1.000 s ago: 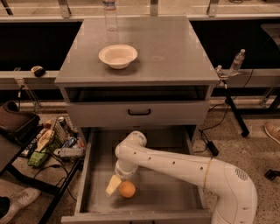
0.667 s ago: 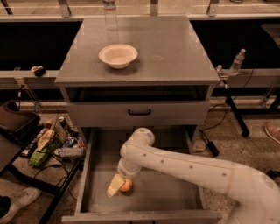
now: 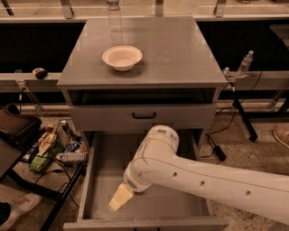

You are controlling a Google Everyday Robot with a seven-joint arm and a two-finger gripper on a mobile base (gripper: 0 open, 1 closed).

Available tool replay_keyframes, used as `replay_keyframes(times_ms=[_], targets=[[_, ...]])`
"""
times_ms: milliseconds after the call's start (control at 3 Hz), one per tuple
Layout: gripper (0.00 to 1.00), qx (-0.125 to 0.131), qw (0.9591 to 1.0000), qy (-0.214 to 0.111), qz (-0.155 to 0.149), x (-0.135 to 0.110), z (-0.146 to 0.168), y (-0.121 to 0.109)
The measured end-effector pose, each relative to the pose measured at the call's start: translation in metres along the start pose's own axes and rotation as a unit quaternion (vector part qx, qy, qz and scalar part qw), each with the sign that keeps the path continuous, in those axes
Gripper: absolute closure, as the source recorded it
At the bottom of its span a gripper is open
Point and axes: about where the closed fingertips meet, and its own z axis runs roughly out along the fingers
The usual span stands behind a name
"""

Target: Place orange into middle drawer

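The middle drawer [image 3: 106,159] is pulled out below the cabinet, a long grey box with a flat floor and low walls. My white arm reaches in from the right, across the drawer. My gripper [image 3: 118,198] hangs over the front left part of the drawer floor, its cream tip pointing down and to the left. The orange is not visible; the spot where it lay is mostly bare drawer floor.
A shut drawer front with a black handle [image 3: 144,115] sits above the open drawer. A white bowl [image 3: 122,57] and a clear bottle [image 3: 114,13] stand on the cabinet top. Bags and cans [image 3: 54,144] lie on the floor at left. A bottle [image 3: 245,63] stands at right.
The arm has swung closer and higher across the drawer. The orange showed next to the gripper tip before and is hidden now.
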Motion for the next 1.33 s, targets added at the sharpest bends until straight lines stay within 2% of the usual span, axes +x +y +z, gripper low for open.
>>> replay_keyframes(times_ms=[333,667,1000,1333], targets=[[0.0,0.045,0.9958,-0.074,0.031,-0.018,-0.106,0.002],[0.0,0.088,0.9773,-0.165,0.101,-0.035,-0.201,-0.008],[0.0,0.123,0.9483,-0.232,0.178,-0.049,-0.266,-0.02],[0.0,0.144,0.9173,-0.284,0.238,-0.056,-0.313,-0.024]])
